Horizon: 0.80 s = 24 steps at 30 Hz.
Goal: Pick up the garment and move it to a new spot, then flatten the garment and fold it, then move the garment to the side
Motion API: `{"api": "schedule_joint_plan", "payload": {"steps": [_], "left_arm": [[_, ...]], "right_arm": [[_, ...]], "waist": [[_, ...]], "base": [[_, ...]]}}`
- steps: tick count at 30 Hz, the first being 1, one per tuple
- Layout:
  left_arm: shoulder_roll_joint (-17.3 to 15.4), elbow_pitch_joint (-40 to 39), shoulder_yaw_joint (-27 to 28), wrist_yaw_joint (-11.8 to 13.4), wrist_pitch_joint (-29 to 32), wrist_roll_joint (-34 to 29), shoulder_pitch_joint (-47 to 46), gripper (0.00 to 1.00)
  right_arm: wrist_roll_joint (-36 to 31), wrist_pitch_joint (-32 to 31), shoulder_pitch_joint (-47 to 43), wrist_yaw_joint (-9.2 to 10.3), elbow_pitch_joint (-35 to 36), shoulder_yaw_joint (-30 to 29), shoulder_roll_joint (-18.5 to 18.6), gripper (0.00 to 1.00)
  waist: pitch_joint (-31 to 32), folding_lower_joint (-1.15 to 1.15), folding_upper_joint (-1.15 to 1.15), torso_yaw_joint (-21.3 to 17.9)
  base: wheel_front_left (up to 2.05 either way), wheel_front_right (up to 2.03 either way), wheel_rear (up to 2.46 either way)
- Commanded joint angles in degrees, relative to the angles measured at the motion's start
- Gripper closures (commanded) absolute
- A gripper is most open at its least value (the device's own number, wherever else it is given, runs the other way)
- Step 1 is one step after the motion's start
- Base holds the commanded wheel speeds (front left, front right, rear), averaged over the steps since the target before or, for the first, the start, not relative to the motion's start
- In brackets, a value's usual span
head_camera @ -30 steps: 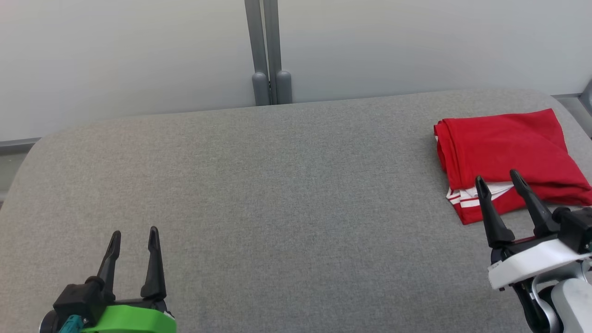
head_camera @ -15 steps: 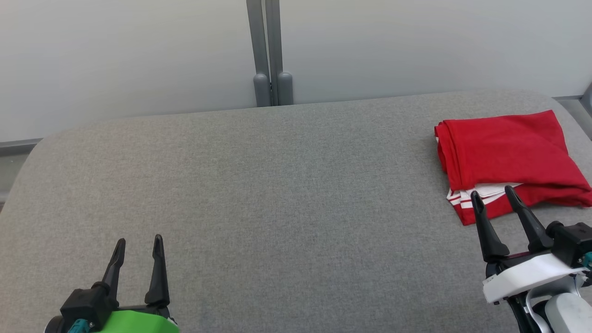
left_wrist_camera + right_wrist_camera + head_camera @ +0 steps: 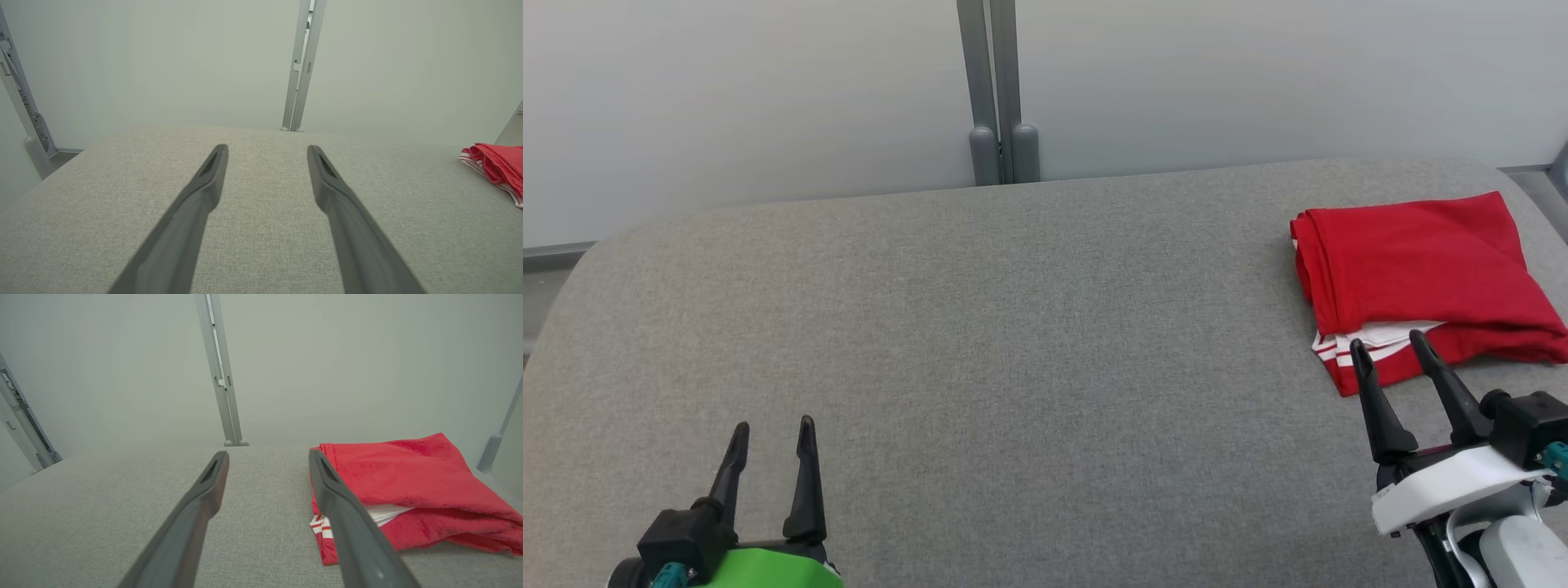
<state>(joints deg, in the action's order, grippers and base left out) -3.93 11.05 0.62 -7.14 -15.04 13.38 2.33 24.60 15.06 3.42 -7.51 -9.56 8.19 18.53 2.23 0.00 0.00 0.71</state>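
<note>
The red garment [image 3: 1413,261] is lying in a neat folded bundle at the far right of the grey surface [image 3: 1045,327], near its round corner, so I think it is sitting there because the folding is done and this is its side spot. It is looking soft and a bit fuzzy, and a white band with thin red stripes is peeking out under the near edge. The surface is wearing a rough woven cloth. The right pincer [image 3: 1385,341] is hanging just by that striped edge with its two long, dark, pointy fingers spread apart, gripping nothing; I cannot tell if the tips are touching the cloth. The left pincer [image 3: 773,425] is waiting well apart at the near left, also spread wide and holding nothing, likely because no work is left for it
</note>
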Motion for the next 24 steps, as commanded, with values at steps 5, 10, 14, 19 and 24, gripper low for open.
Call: {"api": "schedule_joint_plan", "payload": {"steps": [5, 10, 14, 19, 24], "left_arm": [[0.2, 1.8, 0.0, 0.0, 0.9, 1.7, 0.3, 1.00], [0.2, 2.0, 0.6, 0.0, 2.4, 7.0, -0.5, 1.00], [0.2, 2.0, 0.8, 0.0, 3.5, 11.3, -1.0, 1.00], [0.3, 2.0, 1.2, 0.0, 4.7, 16.0, -1.6, 1.00], [0.3, 1.9, 1.5, 0.0, 5.9, 20.7, -2.1, 1.00]], "right_arm": [[1.4, -0.4, -1.0, 0.00, -1.3, 0.1, -1.3, 1.00], [6.0, -1.8, -0.7, 0.00, -1.5, -0.9, -2.2, 1.00], [9.8, -3.0, -0.4, 0.00, -1.7, -1.7, -2.9, 1.00], [13.9, -4.2, 0.0, 0.00, -2.0, -2.5, -3.7, 1.00], [17.9, -5.4, 0.3, 0.01, -2.2, -3.4, -4.5, 1.00]], "waist": [[0.0, 0.00, 0.00, 0.0], [-0.1, 0.00, 0.00, 0.0], [-0.2, 0.00, 0.00, -0.1], [-0.3, 0.00, 0.00, -0.1], [-0.4, 0.00, 0.00, -0.1]], "base": [[0.00, 0.00, 0.00], [0.00, 0.00, 0.00], [0.00, 0.00, 0.00], [0.00, 0.00, 0.00], [0.00, 0.00, 0.00]]}}
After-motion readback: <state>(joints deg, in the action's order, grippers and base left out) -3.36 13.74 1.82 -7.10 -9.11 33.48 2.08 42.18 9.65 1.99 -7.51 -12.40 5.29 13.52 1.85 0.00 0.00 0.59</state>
